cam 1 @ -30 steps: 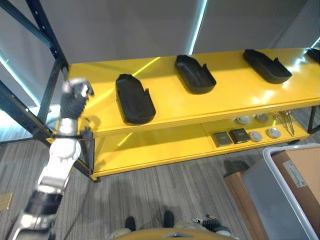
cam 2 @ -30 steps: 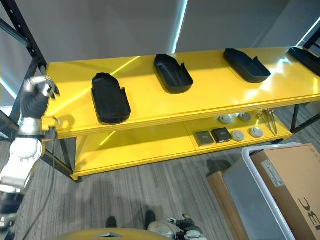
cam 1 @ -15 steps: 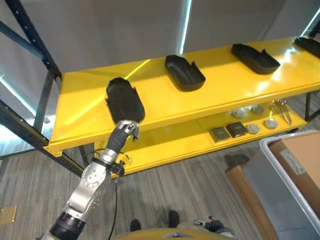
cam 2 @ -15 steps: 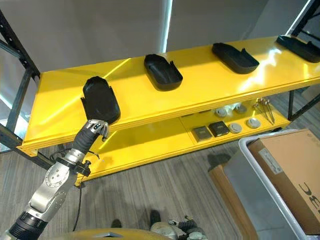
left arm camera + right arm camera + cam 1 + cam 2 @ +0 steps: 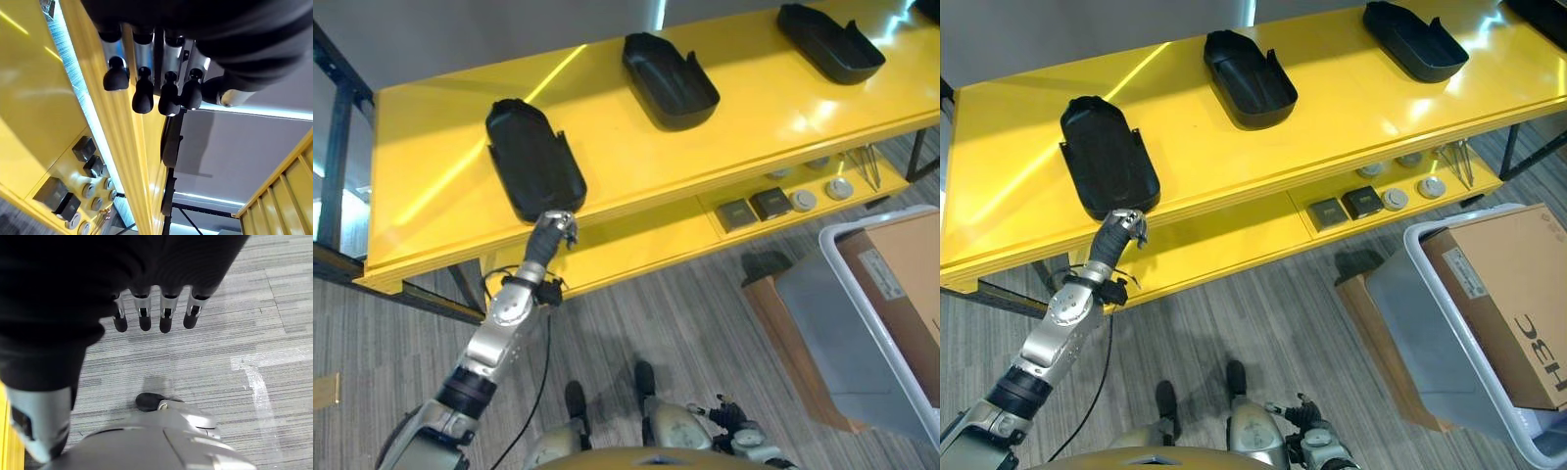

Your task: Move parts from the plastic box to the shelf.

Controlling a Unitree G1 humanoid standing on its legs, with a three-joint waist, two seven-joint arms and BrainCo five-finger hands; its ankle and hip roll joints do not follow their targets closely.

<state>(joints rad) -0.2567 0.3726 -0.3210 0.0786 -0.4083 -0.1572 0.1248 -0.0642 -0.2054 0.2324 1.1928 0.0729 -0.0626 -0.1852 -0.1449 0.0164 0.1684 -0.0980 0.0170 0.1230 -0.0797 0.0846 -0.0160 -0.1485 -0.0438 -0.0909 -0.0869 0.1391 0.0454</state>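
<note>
Four black moulded parts lie on the top of the yellow shelf (image 5: 431,166): one at the left (image 5: 533,162), one in the middle (image 5: 671,67), one at the right (image 5: 829,41), one at the far right end. My left hand (image 5: 554,231) is at the shelf's front edge, just below the left part and touching its near end. In the left wrist view its fingers (image 5: 143,94) are curled shut beside the yellow edge and hold nothing. The grey plastic box (image 5: 847,343) stands on the floor at the lower right. My right hand (image 5: 145,316) hangs open over the carpet, empty.
A cardboard carton (image 5: 901,294) sits inside the plastic box. The lower shelf holds small dark squares (image 5: 751,208) and round metal discs (image 5: 822,193). A dark steel rack post (image 5: 337,147) stands at the left end. Grey carpet lies in front of the shelf.
My left hand came from the shelf's left end to the front edge below the left black part. The camera has tilted down and shifted, so the whole scene sits differently.
</note>
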